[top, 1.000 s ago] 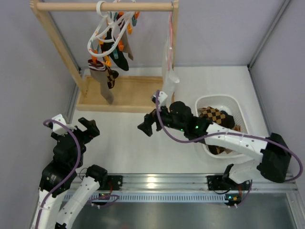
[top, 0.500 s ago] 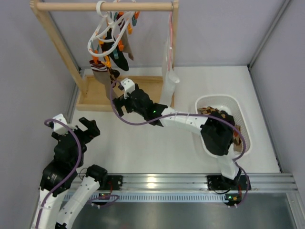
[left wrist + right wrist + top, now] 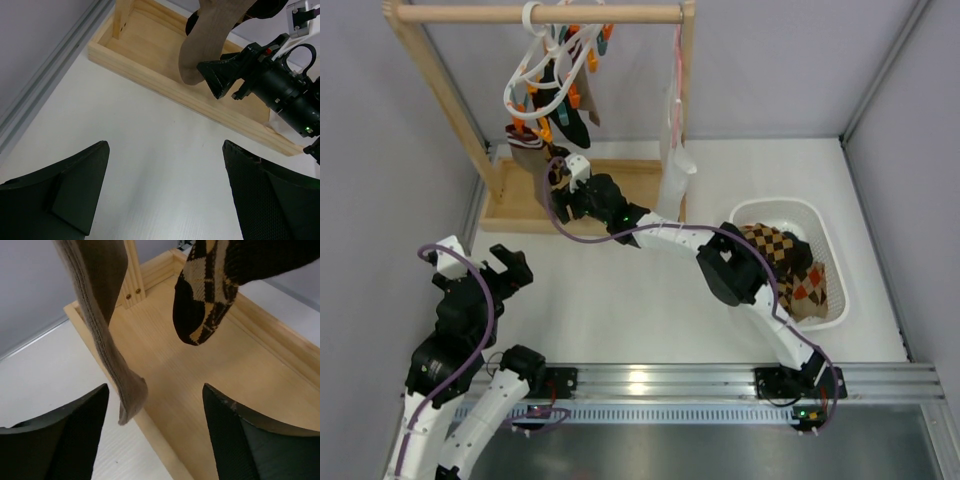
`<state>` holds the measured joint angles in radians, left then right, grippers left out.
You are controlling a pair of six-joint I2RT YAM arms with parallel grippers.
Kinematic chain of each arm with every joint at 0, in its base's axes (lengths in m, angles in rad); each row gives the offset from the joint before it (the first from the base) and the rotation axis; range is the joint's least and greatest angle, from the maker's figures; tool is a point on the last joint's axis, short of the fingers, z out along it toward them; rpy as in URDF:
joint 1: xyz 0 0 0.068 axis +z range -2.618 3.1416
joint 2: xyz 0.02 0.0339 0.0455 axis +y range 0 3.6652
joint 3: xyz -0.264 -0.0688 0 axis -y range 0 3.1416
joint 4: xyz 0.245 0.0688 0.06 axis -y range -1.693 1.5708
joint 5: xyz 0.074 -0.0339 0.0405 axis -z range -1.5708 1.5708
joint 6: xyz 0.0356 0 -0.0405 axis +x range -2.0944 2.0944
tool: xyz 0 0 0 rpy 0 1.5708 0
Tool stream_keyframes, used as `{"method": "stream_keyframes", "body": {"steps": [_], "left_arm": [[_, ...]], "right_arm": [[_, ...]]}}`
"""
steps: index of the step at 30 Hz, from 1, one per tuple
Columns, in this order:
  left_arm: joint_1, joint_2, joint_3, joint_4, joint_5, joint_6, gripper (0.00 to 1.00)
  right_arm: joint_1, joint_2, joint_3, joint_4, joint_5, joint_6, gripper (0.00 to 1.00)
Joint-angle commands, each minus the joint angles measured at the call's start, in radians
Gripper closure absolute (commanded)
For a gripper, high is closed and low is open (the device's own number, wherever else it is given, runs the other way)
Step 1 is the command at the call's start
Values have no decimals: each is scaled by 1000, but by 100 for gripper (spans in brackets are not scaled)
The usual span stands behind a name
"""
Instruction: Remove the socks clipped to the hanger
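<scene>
Near the table's [image 3: 620, 310] left edge, the left gripper [image 3: 506, 266] hovers idle, fingers spread wide. A white basket [image 3: 782, 206] by the right edge holds socks. Toward the far-left corner, the right gripper [image 3: 155, 390] sits low under the hanger [image 3: 545, 75] — fingers apart, gripping nothing. A plain brown sock [image 3: 107, 320] dangles off-centre into the gap, with a checked sock [image 3: 205, 305] beyond. Best to centre on the brown sock, pinch firmly, then pull straight down — gently, so the hanger does not jump off its wooden rail [image 3: 470, 14].
</scene>
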<state>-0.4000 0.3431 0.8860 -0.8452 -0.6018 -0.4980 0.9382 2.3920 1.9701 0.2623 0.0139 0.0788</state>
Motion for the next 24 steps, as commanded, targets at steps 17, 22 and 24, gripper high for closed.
{"method": "stream_keyframes", "body": {"steps": [17, 22, 24], "left_arm": [[4, 13, 14, 46, 30, 19, 2], [3, 39, 50, 57, 129, 35, 2], [3, 69, 70, 63, 190, 44, 2]], "right_arm": [[37, -297, -411, 544, -83, 67, 100], [28, -514, -772, 675, -133, 114, 100], [28, -605, -867, 660, -187, 116, 100]]}}
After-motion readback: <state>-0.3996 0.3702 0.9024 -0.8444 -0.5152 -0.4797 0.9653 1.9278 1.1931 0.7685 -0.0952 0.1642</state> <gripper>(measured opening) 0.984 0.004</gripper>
